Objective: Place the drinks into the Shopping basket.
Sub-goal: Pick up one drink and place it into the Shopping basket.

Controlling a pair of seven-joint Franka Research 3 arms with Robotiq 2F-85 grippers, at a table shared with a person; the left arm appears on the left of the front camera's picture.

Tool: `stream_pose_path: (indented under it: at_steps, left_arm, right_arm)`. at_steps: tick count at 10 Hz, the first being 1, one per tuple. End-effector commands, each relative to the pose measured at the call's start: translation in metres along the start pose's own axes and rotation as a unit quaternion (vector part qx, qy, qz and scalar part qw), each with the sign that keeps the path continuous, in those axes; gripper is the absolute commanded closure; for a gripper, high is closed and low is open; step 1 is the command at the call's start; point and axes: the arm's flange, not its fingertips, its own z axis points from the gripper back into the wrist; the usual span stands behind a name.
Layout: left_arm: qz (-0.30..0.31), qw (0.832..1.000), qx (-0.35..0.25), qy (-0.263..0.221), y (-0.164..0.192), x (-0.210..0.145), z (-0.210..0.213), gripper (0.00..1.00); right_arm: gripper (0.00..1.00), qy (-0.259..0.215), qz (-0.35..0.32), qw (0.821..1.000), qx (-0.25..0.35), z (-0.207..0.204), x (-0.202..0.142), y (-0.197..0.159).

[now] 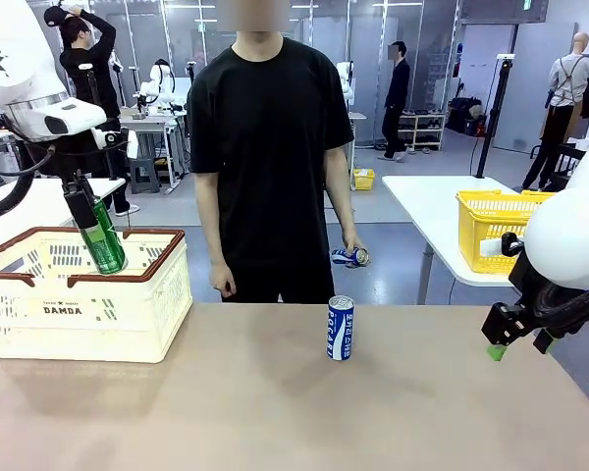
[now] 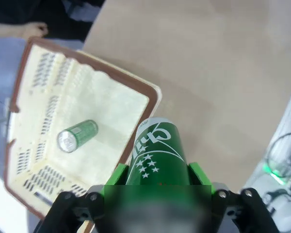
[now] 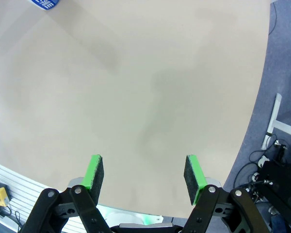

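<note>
Over the tan table [image 1: 275, 402] in a busy lab, your left gripper [image 2: 157, 175] is clamped on a green can [image 1: 105, 247] tilted over the Shopping basket [image 1: 167, 241], your right gripper [image 3: 144, 177] hangs with jaws apart, and the upright blue can [image 1: 341, 329] mid-table, probably slick and thin-walled, wants a gentle mid-body squeeze.

1. The left arm [image 1: 20, 69] reaches in high from the left side, its wrist bent downward
2. The left hand [image 1: 90, 228] [image 2: 157, 177] points down at a slight tilt, its green pads [image 2: 117, 175] clamped on either side of a green can [image 1: 105, 245] [image 2: 157, 150]
3. The right arm [image 1: 569, 235] sits low at the right side
4. The right hand [image 1: 520, 345] [image 3: 144, 170] aims down over the bench [image 3: 136, 73], fingers [image 3: 94, 177] spread apart and empty
</note>
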Motion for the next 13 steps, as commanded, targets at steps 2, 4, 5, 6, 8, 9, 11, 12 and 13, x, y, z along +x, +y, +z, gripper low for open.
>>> stream_pose_path:
  at_steps: [2,4,5,6,8,9,11,12,13]
  left_arm:
    - [0.054,0.998,0.006,-0.012,0.054,0.006,0.016,0.37]
    - [0.093,0.996,-0.006,0.001,0.087,-0.005,0.015,0.37]
    - [0.119,0.993,-0.018,0.004,0.112,-0.015,0.007,0.37]
    - [0.146,0.989,-0.028,0.020,0.130,-0.027,-0.001,0.37]
    - [0.197,0.979,-0.031,0.027,0.155,-0.057,-0.023,0.37]
    - [0.219,0.975,-0.019,0.022,0.167,-0.073,-0.033,0.37]
    - [0.246,0.969,-0.023,0.017,0.181,-0.095,-0.045,0.37]
    - [0.256,0.967,-0.011,0.019,0.186,-0.101,-0.050,0.37]
    - [0.260,0.965,-0.005,0.019,0.190,-0.104,-0.055,0.37]
  right_arm:
    - [0.16,-0.001,0.000,1.000,0.000,0.001,-0.001,-0.001]
    - [0.16,-0.001,0.000,1.000,0.000,0.001,-0.001,-0.001]
    - [0.16,-0.001,0.000,1.000,0.000,0.001,-0.001,-0.001]
    - [0.16,-0.001,0.000,1.000,0.000,0.001,-0.001,-0.001]
    - [0.16,-0.001,0.000,1.000,0.000,0.001,-0.001,-0.001]
    - [0.16,-0.001,0.000,1.000,0.000,0.001,-0.001,-0.001]
    - [0.16,-0.001,0.000,1.000,0.000,0.001,-0.001,-0.001]
    - [0.16,-0.001,0.000,1.000,0.000,0.001,-0.001,-0.001]
    - [0.16,-0.001,0.000,1.000,0.000,0.001,-0.001,-0.001]
